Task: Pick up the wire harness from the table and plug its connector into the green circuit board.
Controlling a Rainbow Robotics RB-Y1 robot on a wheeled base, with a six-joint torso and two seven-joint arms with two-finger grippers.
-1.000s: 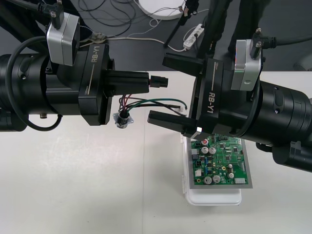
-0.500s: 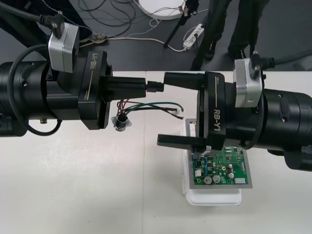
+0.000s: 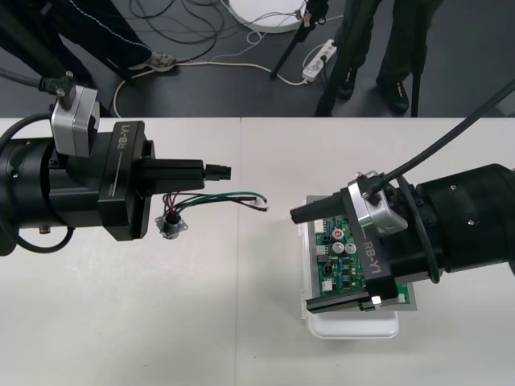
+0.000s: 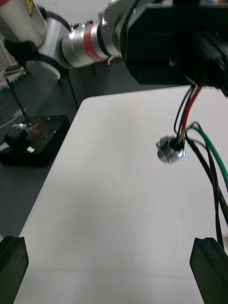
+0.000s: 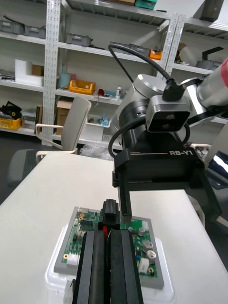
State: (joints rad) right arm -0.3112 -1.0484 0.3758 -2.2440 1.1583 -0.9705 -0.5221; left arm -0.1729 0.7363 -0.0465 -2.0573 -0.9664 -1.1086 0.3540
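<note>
My left gripper [image 3: 203, 170] is shut on the harness's black plug [image 3: 219, 171], held above the table left of the green circuit board [image 3: 344, 251]. Red, black and green wires [image 3: 217, 197] trail from under it, and the round metal socket [image 3: 170, 226] hangs below. In the left wrist view the plug [image 5: 110, 211] sticks out between my shut fingers [image 5: 92, 266], pointing toward the board [image 5: 83, 230] and the right gripper [image 5: 161, 175]. My right gripper [image 3: 326, 256] stands open over the board on its white base [image 3: 354, 326]. In its wrist view the socket [image 4: 171, 149] dangles from the wires [image 4: 189, 108].
A bare light table lies left of and in front of the board. The dark floor with cables runs along the table's far edge.
My left gripper has drawn back to the left with the harness. The right gripper has swung away from it and dropped toward the near side, over the board.
</note>
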